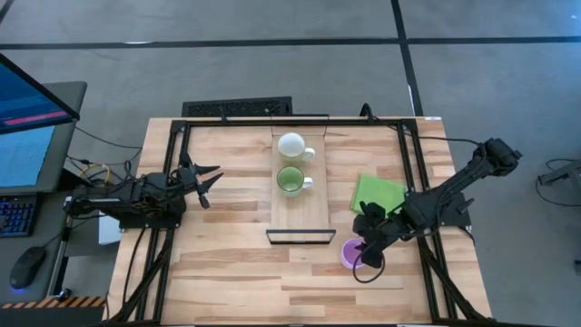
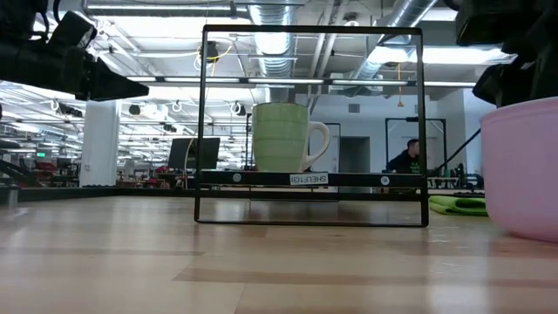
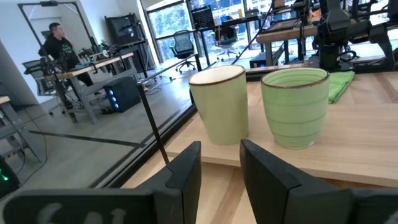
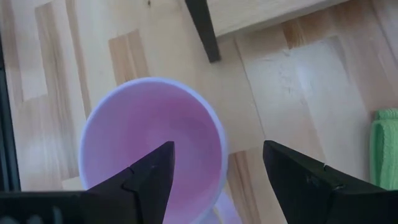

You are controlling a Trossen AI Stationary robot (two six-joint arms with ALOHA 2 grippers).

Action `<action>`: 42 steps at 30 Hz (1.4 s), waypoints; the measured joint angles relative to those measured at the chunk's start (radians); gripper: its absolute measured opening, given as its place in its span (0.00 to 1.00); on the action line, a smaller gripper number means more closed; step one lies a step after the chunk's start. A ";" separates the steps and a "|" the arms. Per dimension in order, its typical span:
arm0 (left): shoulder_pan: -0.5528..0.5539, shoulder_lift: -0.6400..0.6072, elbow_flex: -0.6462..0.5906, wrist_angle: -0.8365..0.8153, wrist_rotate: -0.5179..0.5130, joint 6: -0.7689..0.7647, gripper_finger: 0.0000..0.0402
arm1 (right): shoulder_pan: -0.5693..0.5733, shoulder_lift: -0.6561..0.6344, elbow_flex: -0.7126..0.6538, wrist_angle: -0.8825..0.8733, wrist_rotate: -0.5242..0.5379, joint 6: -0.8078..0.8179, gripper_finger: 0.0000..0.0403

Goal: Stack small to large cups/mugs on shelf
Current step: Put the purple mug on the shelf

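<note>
— While my right gripper [image 4: 217, 171] hangs spread over the purple mug [image 1: 350, 253] beside the shelf [image 1: 300, 211], where are the others?
— White mug [image 1: 292, 145] and green mug [image 1: 290, 180] stand on it; left gripper [image 1: 205, 183], narrowly parted, holds nothing.

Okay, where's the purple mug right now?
In the high view the purple mug stands on the tabletop, right of the shelf, under the open right gripper.

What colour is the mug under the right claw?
Light purple mug, clearest in the right wrist view.
</note>
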 joint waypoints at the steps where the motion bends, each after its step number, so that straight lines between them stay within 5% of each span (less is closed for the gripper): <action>1: 0.000 0.000 0.000 0.000 0.000 0.000 0.26 | 0.000 0.000 0.000 -0.001 0.000 -0.001 0.66; 14: 0.000 0.000 0.000 0.000 0.000 -0.001 0.26 | 0.000 0.000 0.000 -0.015 -0.004 0.003 0.66; 42: 0.000 0.000 0.000 0.000 -0.001 -0.034 0.26 | 0.039 -0.001 -0.001 -0.122 -0.061 0.287 0.66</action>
